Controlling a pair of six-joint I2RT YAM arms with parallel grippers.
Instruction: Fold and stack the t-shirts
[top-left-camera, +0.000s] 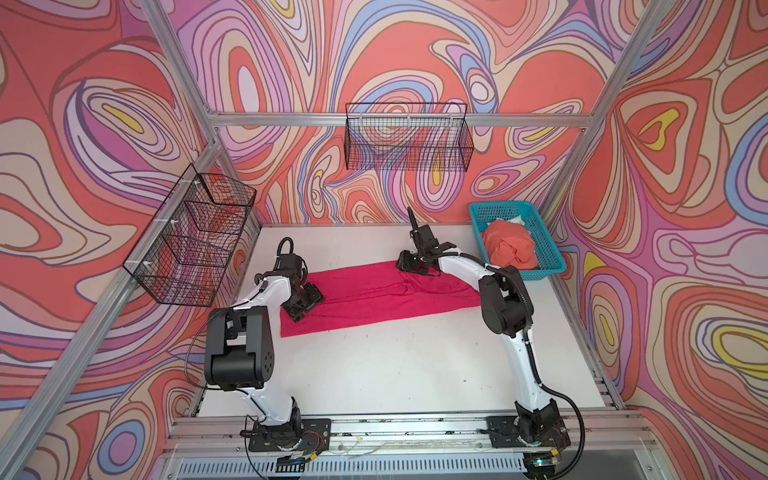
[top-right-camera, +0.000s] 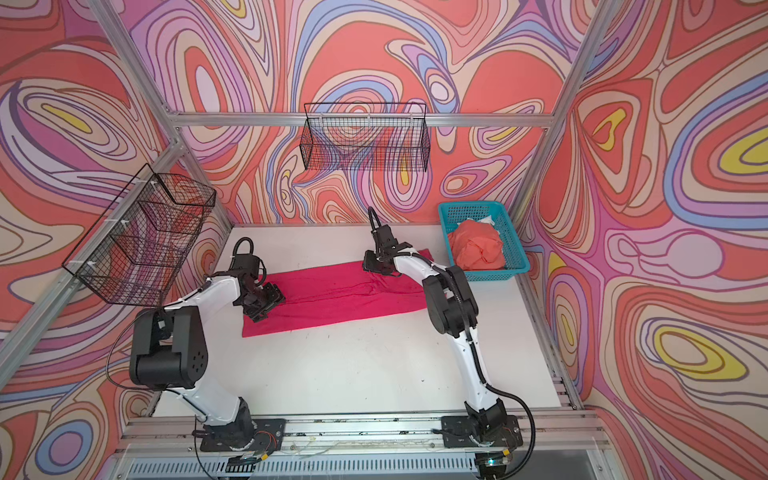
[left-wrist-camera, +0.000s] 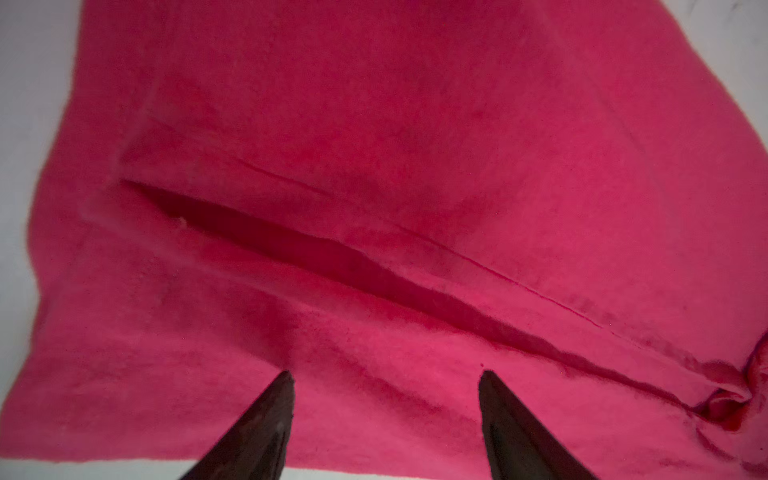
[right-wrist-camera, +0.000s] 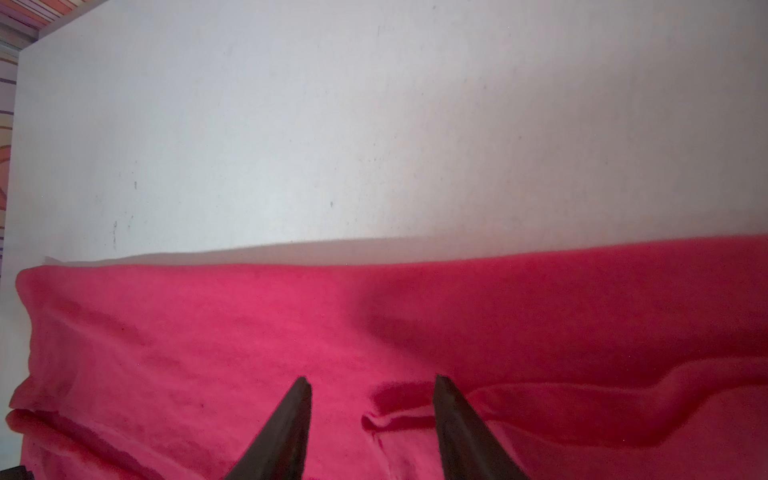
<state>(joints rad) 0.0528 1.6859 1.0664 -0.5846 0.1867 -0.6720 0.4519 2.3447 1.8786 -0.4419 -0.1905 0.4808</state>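
The left gripper (left-wrist-camera: 385, 376) stands with its two dark tapered fingers (left-wrist-camera: 266, 424) well apart and nothing between them, poised low over the near-left end of the large magenta-pink cloth t-shirt (left-wrist-camera: 415, 124); in both top views it sits above that end of the garment (top-left-camera: 305, 301) (top-right-camera: 262, 305), though whether the tips touch the cloth cannot be told. The right gripper (right-wrist-camera: 372, 378) is parted less widely and holds nothing. Its fingers (right-wrist-camera: 286, 432) straddle a small raised wrinkle in the same shirt (right-wrist-camera: 208, 332), close to the long edge that faces the back wall, and in both top views it hangs over the far-right part of the garment (top-left-camera: 415, 266) (top-right-camera: 376, 266). The magenta shirt lies folded into a long narrow band across the middle of the flat white table (top-left-camera: 395, 374) (top-right-camera: 353, 374), slanting from near left to far right (top-left-camera: 374, 297) (top-right-camera: 332, 297), with a lengthwise crease along it where one layer overlaps another. Beyond it, in the far-right corner of the table, stands the rectangular teal plastic mesh basket (top-left-camera: 498, 211) (top-right-camera: 469, 212), and inside it the coral-orange t-shirt (top-left-camera: 509, 249) (top-right-camera: 478, 251) sits crumpled in a heap. Two black wire baskets hang on the patterned walls, one at the back (top-left-camera: 409, 141) and one on the left (top-left-camera: 191, 237)
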